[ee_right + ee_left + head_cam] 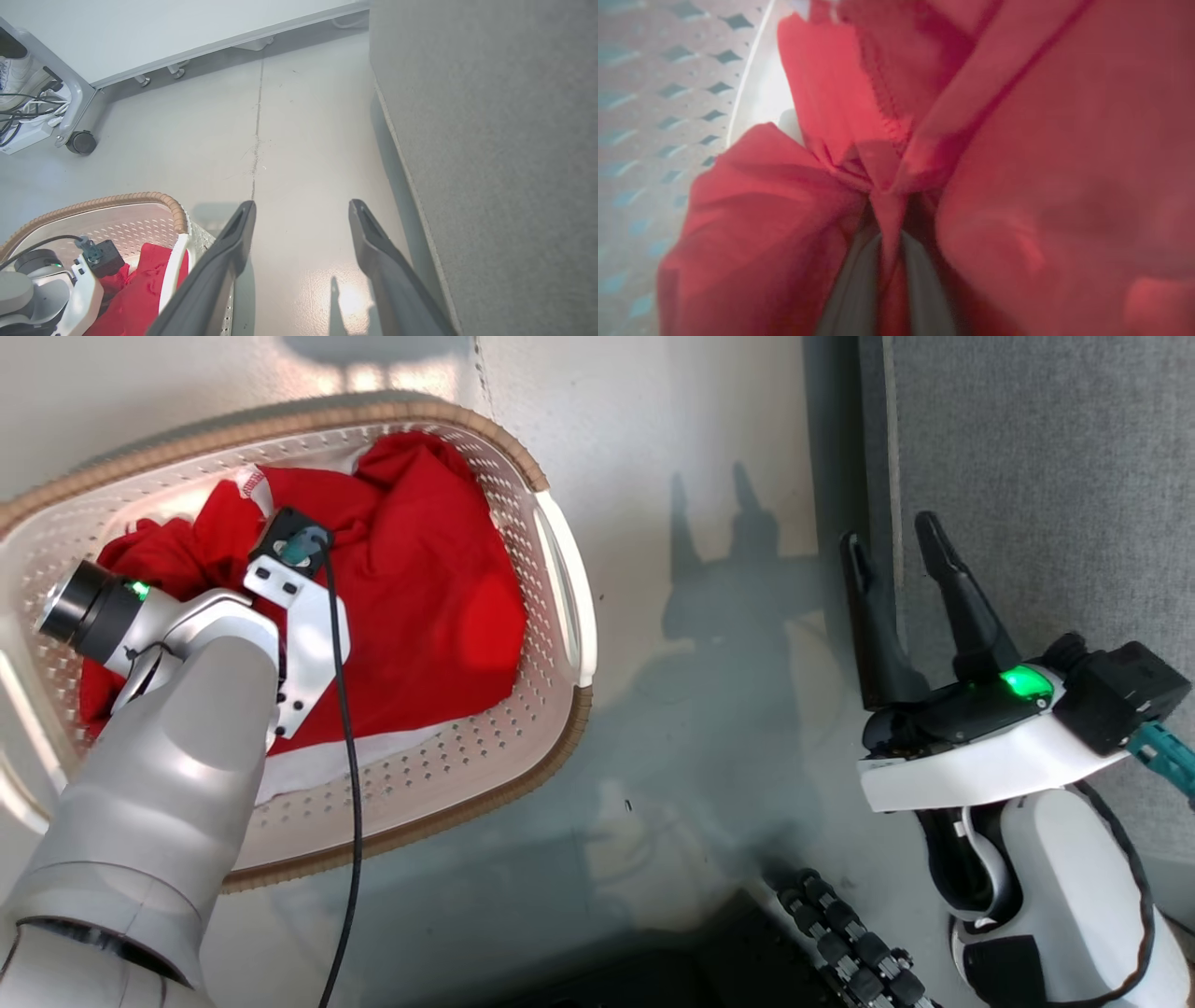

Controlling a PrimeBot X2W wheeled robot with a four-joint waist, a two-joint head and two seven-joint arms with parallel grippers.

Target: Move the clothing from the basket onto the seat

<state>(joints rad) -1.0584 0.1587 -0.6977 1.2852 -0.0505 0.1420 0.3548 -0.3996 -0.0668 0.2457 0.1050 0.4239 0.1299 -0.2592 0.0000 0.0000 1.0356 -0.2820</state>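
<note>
Inside the basket, the left gripper clamps a fold of the clothing for lift-out, while the right gripper stands spread and empty outside the basket.

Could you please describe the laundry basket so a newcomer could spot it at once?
From the big grey sofa seat on the head view's right, cross the pale floor leftward. There sits the laundry basket: pinkish-white perforated walls, brown rim band, white handles, and the only thing holding bright red clothing.
</note>
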